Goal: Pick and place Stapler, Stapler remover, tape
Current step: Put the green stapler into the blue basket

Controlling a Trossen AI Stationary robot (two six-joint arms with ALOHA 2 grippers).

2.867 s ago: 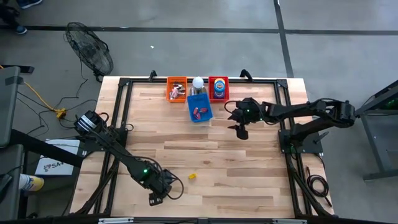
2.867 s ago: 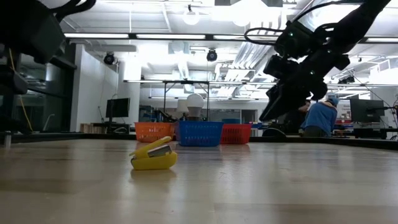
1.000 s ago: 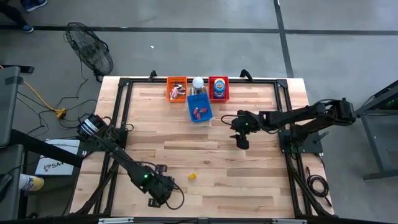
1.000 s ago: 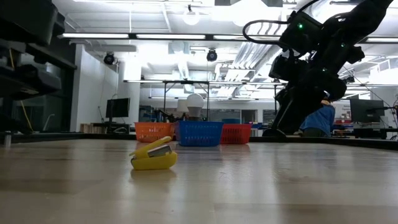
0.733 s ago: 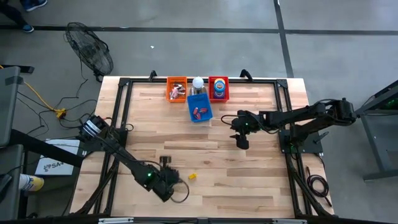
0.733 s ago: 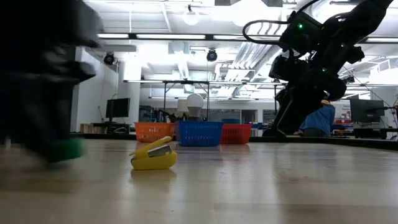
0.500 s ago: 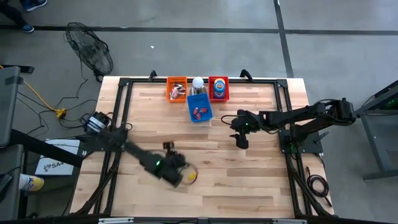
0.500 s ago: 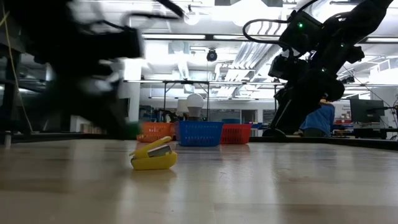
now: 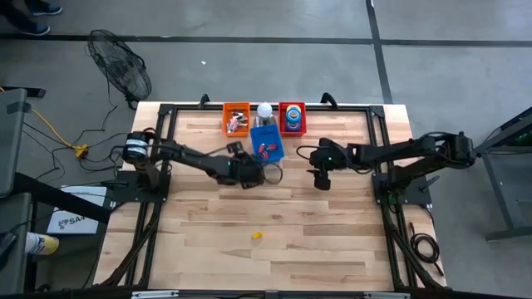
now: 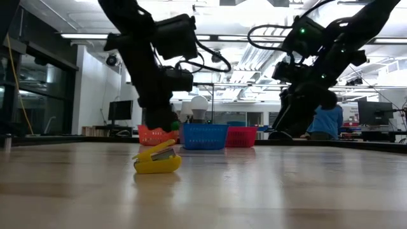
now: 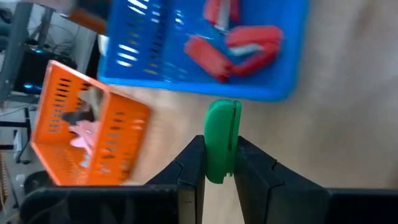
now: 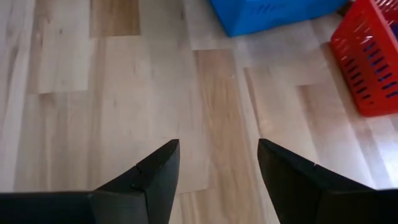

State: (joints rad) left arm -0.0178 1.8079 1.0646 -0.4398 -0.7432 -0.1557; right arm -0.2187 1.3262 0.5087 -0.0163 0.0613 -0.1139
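Observation:
My left gripper (image 9: 249,176) hangs over the far part of the table, just in front of the blue basket (image 9: 267,143), shut on a small green piece (image 11: 221,134) with a slit along it. Whether that piece is a stapler or a stapler remover I cannot tell. A yellow stapler (image 10: 157,160) lies flat on the table near the front middle (image 9: 257,235). Red staplers (image 11: 239,43) lie in the blue basket. Blue tape rolls (image 9: 293,123) sit in the red basket (image 9: 292,108). My right gripper (image 12: 217,162) stands open above bare wood, to the right of the blue basket. My left gripper pinches the green piece's near end (image 11: 217,168) between its two fingers, one on each flat side. The piece runs along the fingers, and its far end (image 11: 222,112) sticks out past the fingertips. In the low view the piece (image 10: 166,130) is lifted clear of the table.
An orange basket (image 11: 81,124) holding pink and dark pieces stands left of the blue basket at the far edge (image 9: 235,118). A white round thing (image 9: 264,109) sits between the baskets. A black frame (image 9: 166,112) runs round the table.
My left gripper has swung fast from the table's near edge, up and toward the far edge, carrying the green piece to a spot just in front of the blue and orange baskets. The yellow stapler has stayed where it was.

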